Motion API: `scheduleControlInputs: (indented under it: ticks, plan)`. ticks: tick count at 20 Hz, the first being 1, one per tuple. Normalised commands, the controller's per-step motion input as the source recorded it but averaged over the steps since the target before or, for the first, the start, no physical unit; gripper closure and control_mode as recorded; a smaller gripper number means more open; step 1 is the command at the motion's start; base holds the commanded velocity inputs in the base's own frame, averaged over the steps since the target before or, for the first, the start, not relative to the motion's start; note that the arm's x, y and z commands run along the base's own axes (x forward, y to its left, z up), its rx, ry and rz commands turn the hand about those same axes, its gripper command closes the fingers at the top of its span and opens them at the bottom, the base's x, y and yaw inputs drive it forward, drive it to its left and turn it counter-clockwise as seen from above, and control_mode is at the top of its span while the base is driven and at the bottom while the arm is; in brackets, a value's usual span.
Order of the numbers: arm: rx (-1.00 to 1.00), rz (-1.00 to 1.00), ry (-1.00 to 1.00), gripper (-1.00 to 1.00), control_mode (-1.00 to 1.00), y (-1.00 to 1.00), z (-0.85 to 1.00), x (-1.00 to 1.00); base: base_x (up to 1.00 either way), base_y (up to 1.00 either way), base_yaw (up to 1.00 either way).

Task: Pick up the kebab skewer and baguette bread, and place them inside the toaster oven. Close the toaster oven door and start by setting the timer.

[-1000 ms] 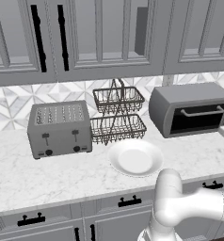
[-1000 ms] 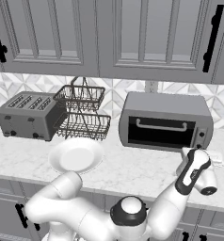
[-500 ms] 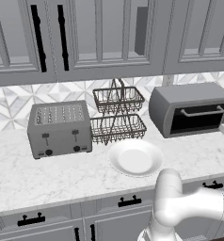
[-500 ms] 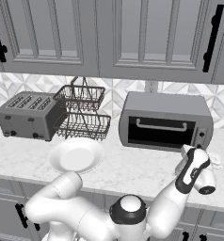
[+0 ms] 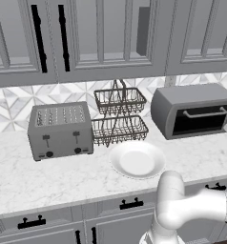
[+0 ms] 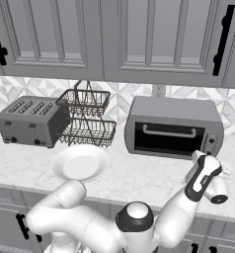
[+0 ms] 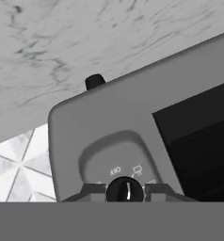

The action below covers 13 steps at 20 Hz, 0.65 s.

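The toaster oven [image 5: 191,110] [image 6: 174,127] stands at the right of the counter. Its dark glass toaster oven door [image 6: 169,137] [image 5: 201,119] is closed, with the bar handle along the top. My gripper [image 6: 201,157] reaches up to the oven's right control panel. Rolled in the hand view, the oven [image 7: 132,117] shows its round dark timer knob [image 7: 125,190] between my two fingertips, and the gripper [image 7: 125,191] is shut on it. The kebab skewer and the baguette bread are hidden.
A grey pop-up toaster [image 5: 60,129] stands at the left. A two-tier wire basket rack [image 5: 119,116] is beside it, with a white plate [image 5: 137,159] in front. Wall cabinets hang above the counter. Drawers run below the counter's front edge.
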Motion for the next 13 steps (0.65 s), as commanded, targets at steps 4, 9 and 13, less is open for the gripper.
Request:
scheduleControlInputs:
  ticks: [4, 9, 13]
  plan:
    - [0.26, 0.0, 0.0, 1.0, -1.0, 0.0, 0.57, 0.37, 0.0, 0.0, 0.0]
    - [0.23, 0.0, 0.0, 1.0, -1.0, 0.0, 0.58, 0.48, 0.0, 0.0, 0.0]
    - [0.21, 0.0, 0.0, 1.0, -1.0, 0.01, 0.53, 0.55, 0.0, 0.0, 0.0]
